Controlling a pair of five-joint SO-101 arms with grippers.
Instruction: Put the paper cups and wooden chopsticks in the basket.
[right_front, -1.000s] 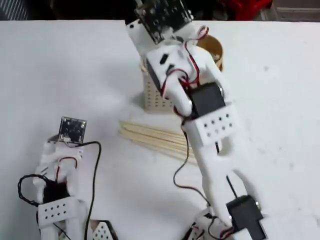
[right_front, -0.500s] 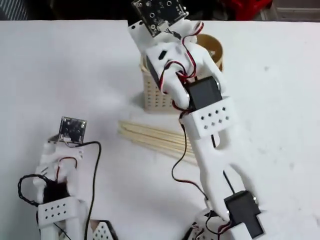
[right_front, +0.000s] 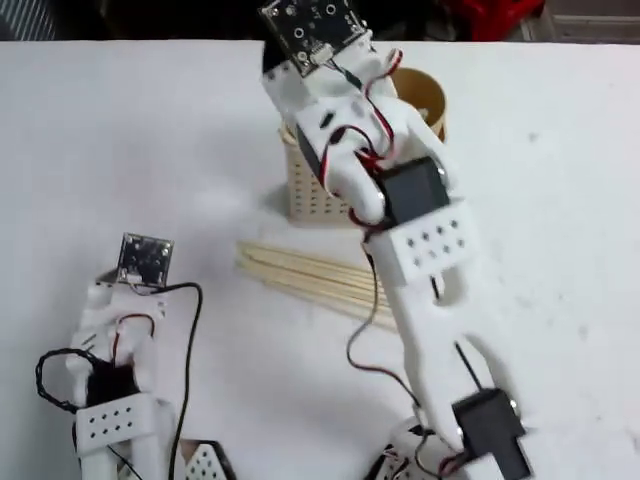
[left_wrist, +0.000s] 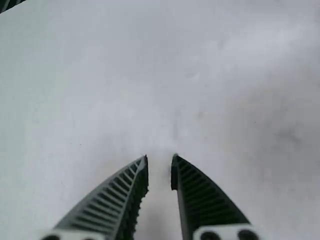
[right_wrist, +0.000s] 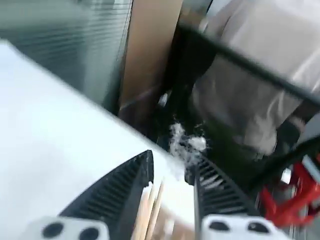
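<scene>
Right tool (right_wrist: 170, 167) hung over the basket (right_front: 305, 195), jaws part open, a few chopsticks (right_wrist: 152, 210) loose between them; I judged this the drop step. Paper cup (right_front: 425, 100) was at the basket's far side. Next pick: chopstick bundle (right_front: 310, 275), flat on open worktop (right_front: 150, 130). Left tool (left_wrist: 159, 159) narrow, empty.

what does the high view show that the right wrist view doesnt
High view: the basket partly covered by the right arm, a paper cup beside it, a row of chopsticks lying on the table, and the left arm standing apart from them.
Right wrist view: the right gripper, fingers apart, with a few chopstick tips between them, and the room past the table's edge.
Both: the white table.
</scene>
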